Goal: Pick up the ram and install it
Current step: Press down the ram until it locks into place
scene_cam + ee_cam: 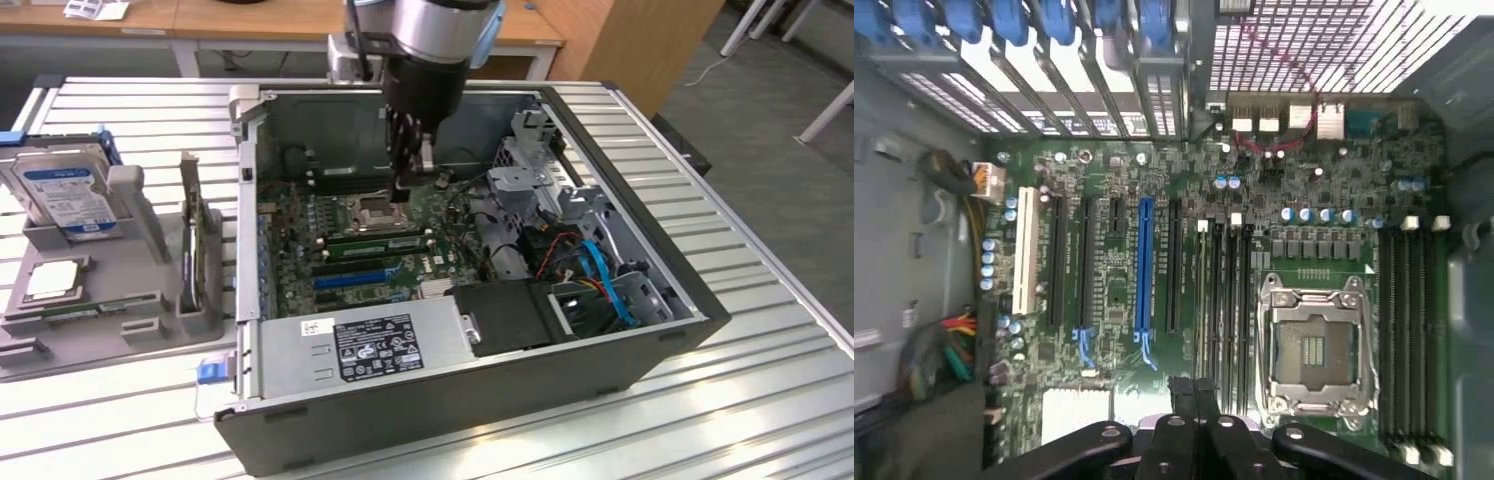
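My gripper [406, 186] hangs inside the open computer case [400, 420], just above the motherboard [1114, 300] beside the empty processor socket [1316, 345]. Its fingers [1182, 392] are shut together and I see nothing between them. Black memory slots [1222, 300] run right under the fingertips, and another group of slots [1414, 340] lies on the socket's other side. A narrow green board that looks like the ram [67, 312] sits on edge in a slot at the front of the grey tray [80, 350], at the exterior view's left, well away from the gripper.
The tray also holds a blue-labelled hard drive [64, 195], a square silver processor [54, 282] and a card standing on edge [200, 250]. Inside the case are the power supply [367, 345], blue and red cables [601, 275] and a drive cage [527, 170]. The case walls hem in the arm.
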